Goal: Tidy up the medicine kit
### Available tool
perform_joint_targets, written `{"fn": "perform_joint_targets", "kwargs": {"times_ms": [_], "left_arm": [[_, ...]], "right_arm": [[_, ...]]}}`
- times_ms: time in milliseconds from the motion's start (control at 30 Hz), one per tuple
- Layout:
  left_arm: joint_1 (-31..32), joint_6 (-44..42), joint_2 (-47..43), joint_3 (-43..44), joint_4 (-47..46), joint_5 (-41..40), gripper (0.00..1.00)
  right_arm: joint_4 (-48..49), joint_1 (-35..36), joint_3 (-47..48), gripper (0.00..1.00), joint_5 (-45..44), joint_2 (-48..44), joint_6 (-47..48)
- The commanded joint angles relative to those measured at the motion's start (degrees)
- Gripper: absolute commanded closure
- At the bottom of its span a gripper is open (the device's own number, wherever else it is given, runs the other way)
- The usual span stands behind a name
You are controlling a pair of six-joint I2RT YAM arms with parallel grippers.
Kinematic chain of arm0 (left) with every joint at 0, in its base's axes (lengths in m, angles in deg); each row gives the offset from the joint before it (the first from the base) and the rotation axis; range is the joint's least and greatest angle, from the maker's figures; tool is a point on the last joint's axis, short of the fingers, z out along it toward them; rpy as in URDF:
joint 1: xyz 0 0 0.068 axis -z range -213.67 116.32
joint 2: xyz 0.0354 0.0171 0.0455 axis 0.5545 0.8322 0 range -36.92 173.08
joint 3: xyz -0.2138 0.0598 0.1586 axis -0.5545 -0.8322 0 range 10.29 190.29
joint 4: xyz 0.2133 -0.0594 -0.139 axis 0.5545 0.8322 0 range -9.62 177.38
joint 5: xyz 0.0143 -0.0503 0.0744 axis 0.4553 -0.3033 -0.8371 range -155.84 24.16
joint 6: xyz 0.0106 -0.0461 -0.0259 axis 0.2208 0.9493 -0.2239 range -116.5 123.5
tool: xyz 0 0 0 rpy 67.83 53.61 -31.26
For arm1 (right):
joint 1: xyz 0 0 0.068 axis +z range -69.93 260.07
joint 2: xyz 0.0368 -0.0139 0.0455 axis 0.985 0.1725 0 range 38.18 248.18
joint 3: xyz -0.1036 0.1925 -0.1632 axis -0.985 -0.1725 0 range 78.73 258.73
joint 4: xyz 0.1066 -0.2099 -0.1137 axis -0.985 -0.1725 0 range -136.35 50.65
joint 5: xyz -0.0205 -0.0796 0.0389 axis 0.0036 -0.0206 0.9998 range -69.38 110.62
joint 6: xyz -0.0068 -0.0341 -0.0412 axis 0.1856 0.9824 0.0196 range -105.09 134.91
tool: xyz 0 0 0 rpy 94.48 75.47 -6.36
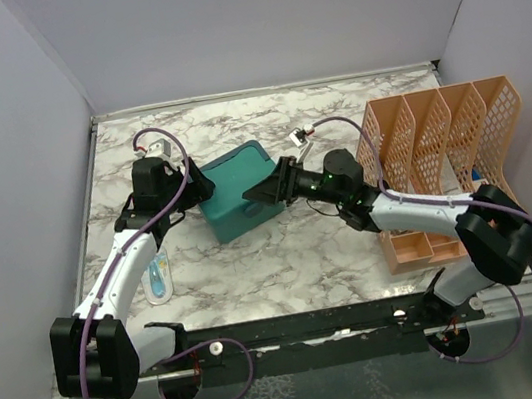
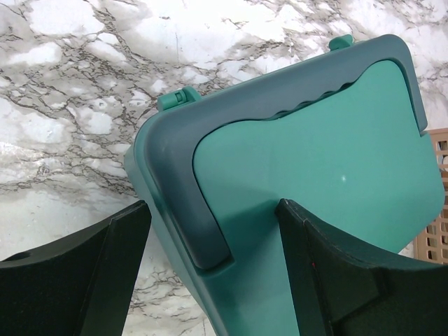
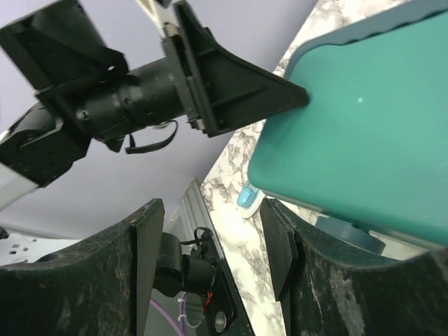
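Left claw (image 2: pixel 213 208) spread over medicine kit (image 2: pixel 315 154) corner, right claw (image 3: pixel 213 208) spread, orange rack (image 1: pixel 438 132) nearby

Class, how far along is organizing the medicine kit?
Done: nothing visible; the medicine kit sits closed on the marble table. In hand: the open left gripper straddles one corner, the open right gripper hovers at the opposite side. Remaining: opening it and sorting; a blue-and-white item lies outside, by the left arm.

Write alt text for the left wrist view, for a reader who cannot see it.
A closed teal medicine kit lies on a marble table, its near corner between the wide-apart black jaws of the left gripper. A darker handle curves across its top; an orange rack shows at the right edge.
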Motion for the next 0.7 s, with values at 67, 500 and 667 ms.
{"fn": "perform_joint_targets", "kwargs": {"times_ms": [67, 500, 667], "left_arm": [[-0.08, -0.43, 0.36, 0.81, 4.39, 0.39, 0.24], [-0.08, -1.11, 1.36, 0.15, 5.26, -1.79, 0.44], [-0.05, -1.13, 1.40, 0.16, 5.55, -2.06, 0.48]], "right_arm": [[-7.68, 0.01, -2.74, 0.43, -1.94, -3.75, 4.50], [-20.44, 1.06, 3.06, 0.80, -8.36, 3.15, 7.80], [-21.02, 1.12, 5.93, 0.86, -9.25, 5.45, 7.06]]}}
